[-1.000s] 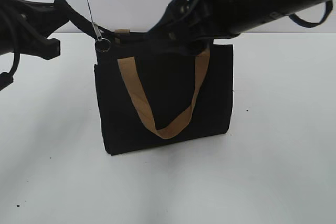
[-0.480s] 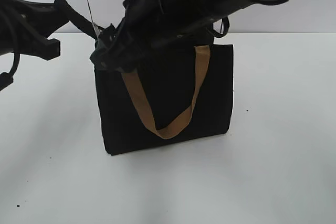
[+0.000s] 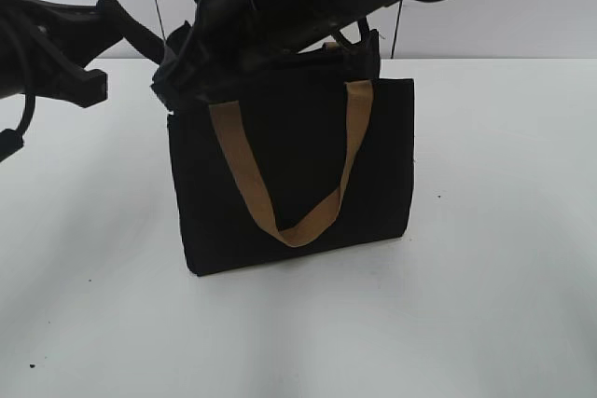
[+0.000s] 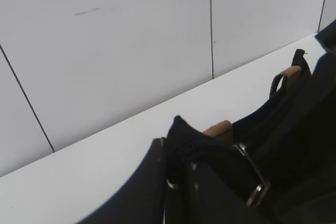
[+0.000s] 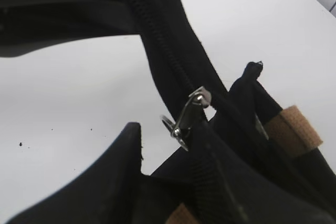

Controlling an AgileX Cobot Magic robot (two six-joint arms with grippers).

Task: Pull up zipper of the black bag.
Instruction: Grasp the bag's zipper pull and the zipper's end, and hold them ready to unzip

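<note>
Standing upright mid-table [image 3: 504,305], your bag [image 3: 289,174] has bare surface on every side; the right gripper [image 3: 177,76] covers its top-left corner, spread hidden. Left wrist view: the left gripper [image 4: 181,182] pinches the bag's end tab. Right wrist view: the zipper pull [image 5: 186,119] lies between right fingers [image 5: 121,182], grip unclear.

A white worktop [image 3: 485,305] spreads across the scene, flecked with a few small dark specks near its front left. Behind it rises a pale panelled wall [image 4: 105,51] with thin dark seams.
</note>
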